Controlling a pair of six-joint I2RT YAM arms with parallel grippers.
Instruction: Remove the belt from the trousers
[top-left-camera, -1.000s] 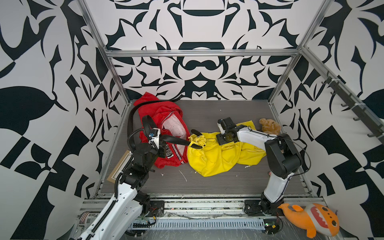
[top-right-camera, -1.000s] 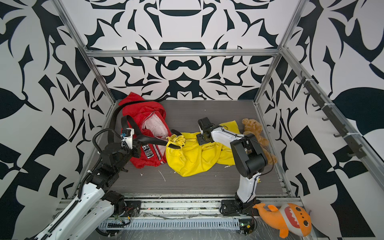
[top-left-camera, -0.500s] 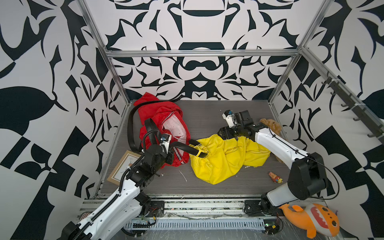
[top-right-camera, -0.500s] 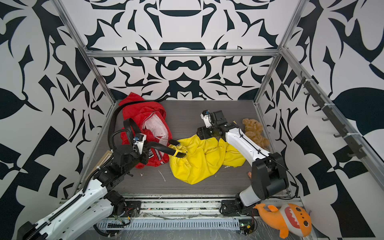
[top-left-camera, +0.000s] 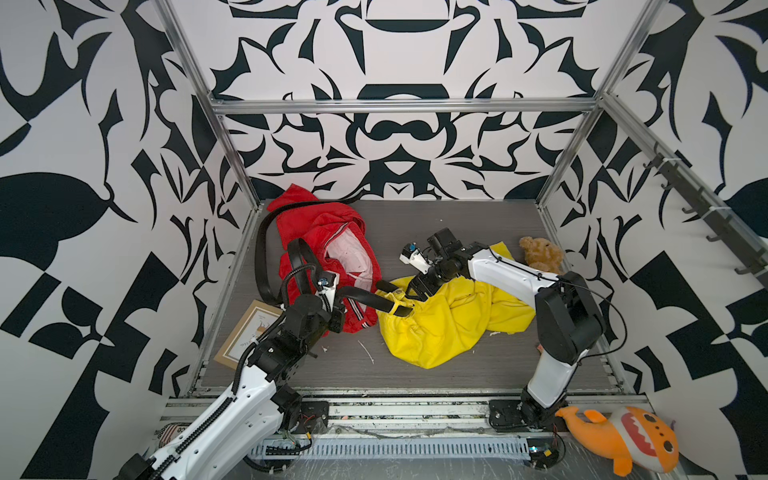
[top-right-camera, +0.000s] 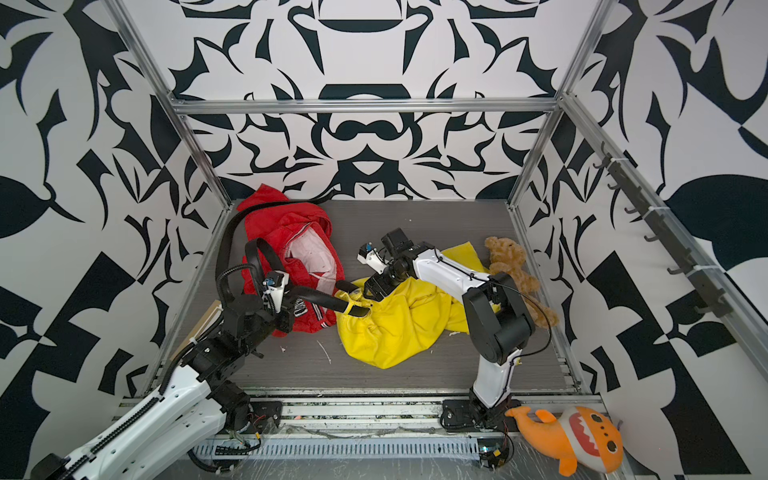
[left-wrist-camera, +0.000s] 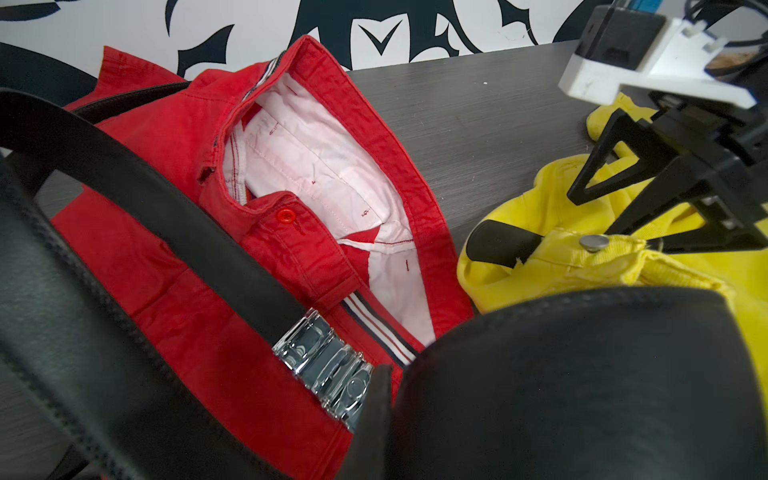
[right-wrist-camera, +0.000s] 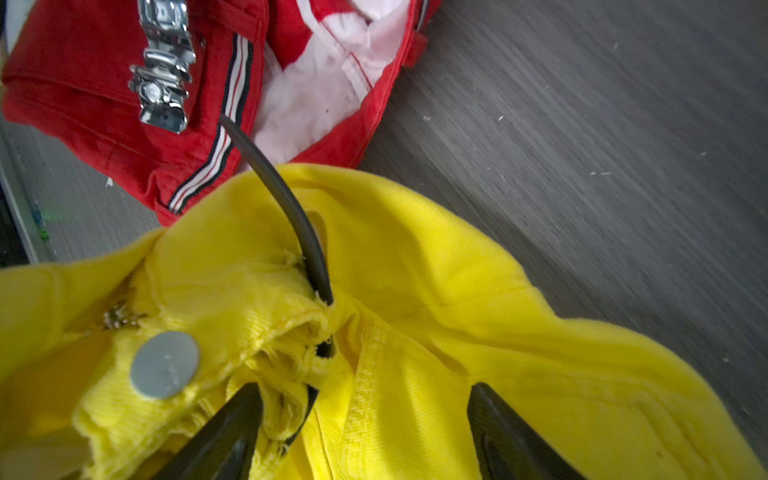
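Crumpled yellow trousers (top-left-camera: 449, 328) lie mid-table. A black belt (top-left-camera: 365, 297) runs from my left gripper (top-left-camera: 338, 293) into their waistband loop (top-left-camera: 395, 308). The left gripper is shut on the belt's strap, which fills the near part of the left wrist view (left-wrist-camera: 582, 374). The strap's other length loops back over the red trousers (top-left-camera: 332, 232), and a silver buckle (left-wrist-camera: 324, 365) rests on them. My right gripper (top-left-camera: 419, 286) hangs open over the yellow waistband, beside its metal button (right-wrist-camera: 164, 365). Its fingers (right-wrist-camera: 232, 428) straddle the fabric and hold nothing.
A brown teddy bear (top-left-camera: 540, 253) sits at the back right. A framed picture (top-left-camera: 249, 332) lies at the front left edge, under my left arm. An orange plush (top-left-camera: 623, 440) lies outside the frame. Hooks (top-left-camera: 706, 216) line the right wall.
The right gripper opened, lifted off the trousers, then came down nearer the belt loop. The left gripper drew the belt forward and the yellow waistband followed it.
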